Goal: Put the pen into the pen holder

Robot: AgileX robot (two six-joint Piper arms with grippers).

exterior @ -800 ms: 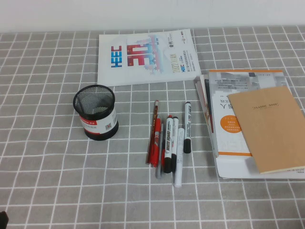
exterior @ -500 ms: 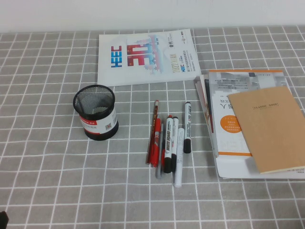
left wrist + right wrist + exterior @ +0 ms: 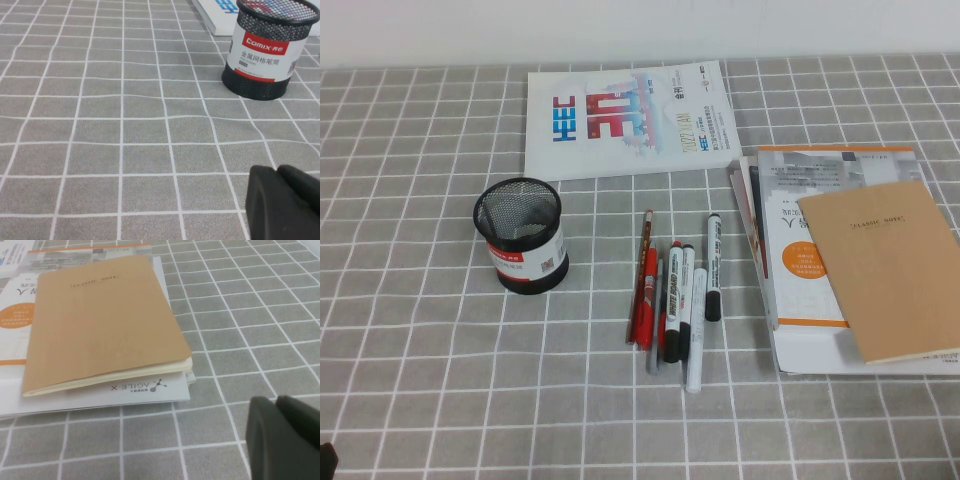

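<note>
From the high view, the counter (image 3: 410,360) is covered in a grey cloth with a white grid, and the pen holder (image 3: 520,235) stands upright toward the left of the scene, its mesh mouth facing up and a red-and-white band round its lower half. Well apart from it, to its right, a cluster of writing tools lies flat: the pen (image 3: 713,266), with a white barrel and black ends, is the rightmost of the group, just beside a thicker black-and-white marker (image 3: 679,302) and an all-white marker (image 3: 697,332), with red pens (image 3: 643,296) on the cluster's left. A white booklet (image 3: 626,118) with coloured print lies behind them, and a stack of papers topped by a tan notebook (image 3: 883,268) sits on the right. Only a dark sliver of the left end effector (image 3: 327,459) shows at the lower left corner. In the left wrist view, the left end effector (image 3: 284,202) hangs low over bare cloth, near the pen holder (image 3: 265,47) but not touching it; its fingers are shut. In the right wrist view, the right end effector (image 3: 284,437) hovers above the cloth just beside the corner of the tan notebook (image 3: 102,322) and the papers (image 3: 100,392) beneath it; its fingers are likewise shut.
</note>
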